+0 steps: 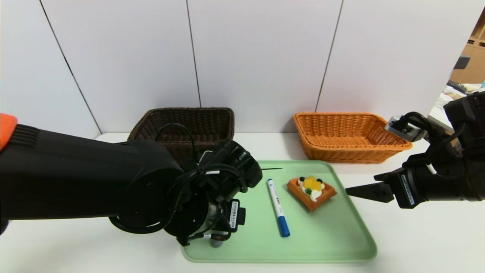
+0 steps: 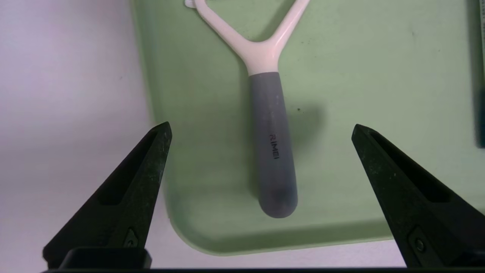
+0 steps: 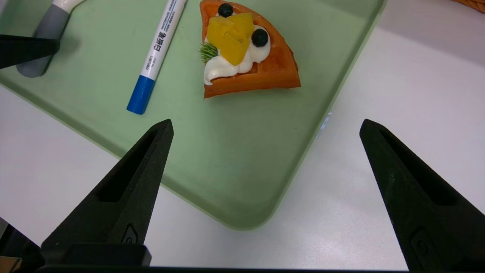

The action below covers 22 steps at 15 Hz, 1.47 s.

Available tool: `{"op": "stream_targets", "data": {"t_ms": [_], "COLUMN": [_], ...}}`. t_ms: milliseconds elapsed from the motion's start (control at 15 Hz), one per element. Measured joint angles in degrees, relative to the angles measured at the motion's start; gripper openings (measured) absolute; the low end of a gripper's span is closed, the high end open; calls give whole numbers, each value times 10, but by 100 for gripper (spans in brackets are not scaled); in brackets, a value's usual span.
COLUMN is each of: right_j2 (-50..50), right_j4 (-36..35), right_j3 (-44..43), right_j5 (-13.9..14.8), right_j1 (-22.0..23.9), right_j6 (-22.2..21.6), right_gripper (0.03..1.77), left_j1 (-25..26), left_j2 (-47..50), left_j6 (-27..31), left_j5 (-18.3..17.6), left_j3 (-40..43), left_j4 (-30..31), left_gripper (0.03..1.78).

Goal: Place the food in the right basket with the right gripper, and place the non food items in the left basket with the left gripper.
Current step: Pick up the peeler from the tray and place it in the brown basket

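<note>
Three items on the green tray: my left gripper hangs spread wide over the peeler, light, rigid, best pinched across its matte grey handle; right gripper released, empty, beside the waffle.

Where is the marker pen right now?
In the head view, the marker pen lies mid-tray on the green tray, between the left gripper and the waffle toy.

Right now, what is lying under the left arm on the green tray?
The peeler lies flat on the green tray, between the left gripper's open jaws. In the head view the arm covers all but its handle tip. The marker lies clear alongside.
</note>
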State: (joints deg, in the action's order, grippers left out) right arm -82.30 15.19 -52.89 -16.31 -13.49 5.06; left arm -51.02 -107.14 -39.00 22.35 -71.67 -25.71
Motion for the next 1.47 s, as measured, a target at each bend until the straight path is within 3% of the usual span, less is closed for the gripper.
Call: {"op": "stream_targets", "data": {"t_ms": [733,1000,1200,1267,1333,1467], "right_j2": [2,6,10,13,15,19], "right_j4": [0,0,0,1,1,1], "right_j3": [4,4,4,4,5,5], "right_j5": [-1,-1,-1,-1,-1,-1], "right_j1": [0,1,1,1,1,1], "right_j6": [-1,-1,-1,-1,-1,-1], "right_gripper": [170,170,170,170,170,170], "left_j1": [-7,-7,-6,-6,-6,-6], "left_j2": [-35,-36,-40,-41,-42,-40], "left_j6": [-24,-23,-24,-24,-24,-24], "left_j5": [-2,-2,-3,-3,-2,0], "left_j3": [-10,0,7,10,11,13], "left_j4": [-3,-2,3,3,4,2], "left_gripper": [169,107,79,62,33,33]}}
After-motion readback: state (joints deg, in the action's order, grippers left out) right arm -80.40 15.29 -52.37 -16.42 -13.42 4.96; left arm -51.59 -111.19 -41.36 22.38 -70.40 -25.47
